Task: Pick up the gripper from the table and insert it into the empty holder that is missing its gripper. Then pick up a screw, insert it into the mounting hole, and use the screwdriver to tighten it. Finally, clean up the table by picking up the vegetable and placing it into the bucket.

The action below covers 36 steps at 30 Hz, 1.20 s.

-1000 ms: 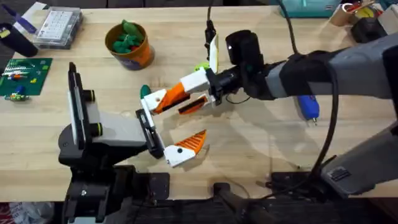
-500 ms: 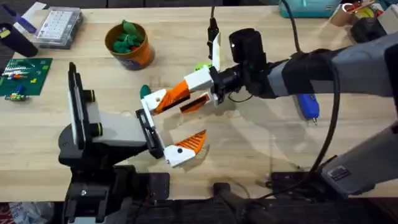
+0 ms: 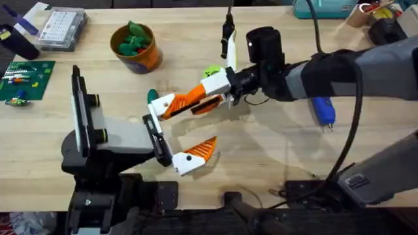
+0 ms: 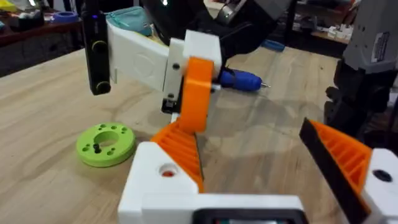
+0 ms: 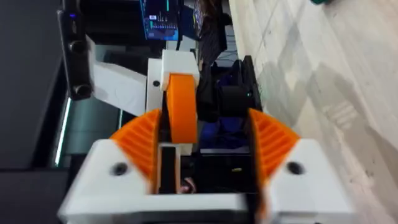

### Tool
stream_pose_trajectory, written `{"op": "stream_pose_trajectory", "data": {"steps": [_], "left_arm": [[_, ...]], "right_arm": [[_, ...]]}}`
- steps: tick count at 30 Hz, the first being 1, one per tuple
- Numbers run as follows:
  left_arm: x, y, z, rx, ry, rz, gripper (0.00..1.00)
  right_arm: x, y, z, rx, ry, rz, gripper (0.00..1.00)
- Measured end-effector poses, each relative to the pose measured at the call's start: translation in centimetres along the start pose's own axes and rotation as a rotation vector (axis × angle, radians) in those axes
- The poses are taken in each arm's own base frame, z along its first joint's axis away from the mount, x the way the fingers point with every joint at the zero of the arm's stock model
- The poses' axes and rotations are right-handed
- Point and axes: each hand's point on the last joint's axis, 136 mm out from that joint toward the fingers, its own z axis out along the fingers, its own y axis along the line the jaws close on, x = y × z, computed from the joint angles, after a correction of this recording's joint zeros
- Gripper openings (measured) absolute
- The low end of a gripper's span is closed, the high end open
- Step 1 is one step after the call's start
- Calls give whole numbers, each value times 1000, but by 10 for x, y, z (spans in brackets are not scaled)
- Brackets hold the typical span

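Note:
The loose orange gripper finger [image 3: 181, 101] sits with its base in the white holder [image 3: 159, 106] on my left arm. In the left wrist view the holder [image 4: 158, 180] shows a small hole with a red spot beside the finger's ribbed base [image 4: 181, 146]. My left gripper [image 3: 189, 127] is open, its other orange finger [image 3: 199, 150] far off. My right gripper [image 3: 199, 99] straddles the finger [image 5: 180, 112], jaws open, with a wide gap on one side. The blue screwdriver [image 3: 323, 111] lies to the right. The orange bucket [image 3: 145, 57] holds green vegetables [image 3: 134, 39]. A dark green piece [image 3: 151, 96] lies by the holder.
A lime green disc [image 3: 210, 70] with holes lies just behind the right gripper, and also shows in the left wrist view [image 4: 106, 143]. A clear compartment box [image 3: 62, 26] and a green circuit board [image 3: 23, 81] sit at the far left. Cables trail along the right arm.
My right arm has drifted a little to the right and away, while the orange finger has stayed in the holder. The left arm has not moved.

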Motion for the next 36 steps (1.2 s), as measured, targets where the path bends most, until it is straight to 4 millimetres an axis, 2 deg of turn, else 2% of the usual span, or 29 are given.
{"op": "stream_pose_trajectory", "data": {"steps": [2, 4, 10, 11, 20, 36], "left_arm": [[0, 0, 0, 0, 0, -1, 987], [0, -1, 0, 4, 1, -5, 986], [0, -3, 0, 16, 2, -9, 987], [0, -3, 0, 16, 2, -9, 986], [0, 1, 0, -3, 0, -11, 988], [0, 4, 0, -23, -1, -10, 986]], "right_arm": [[1, 1, 0, -6, 7, 1, 499], [3, 4, 0, -17, 19, -11, 341], [6, 14, -1, -36, 36, -40, 37], [7, 14, -1, -38, 39, -37, 16], [10, 15, 10, -27, 51, -28, 8], [1, 15, 11, -6, 10, -8, 8]]}}
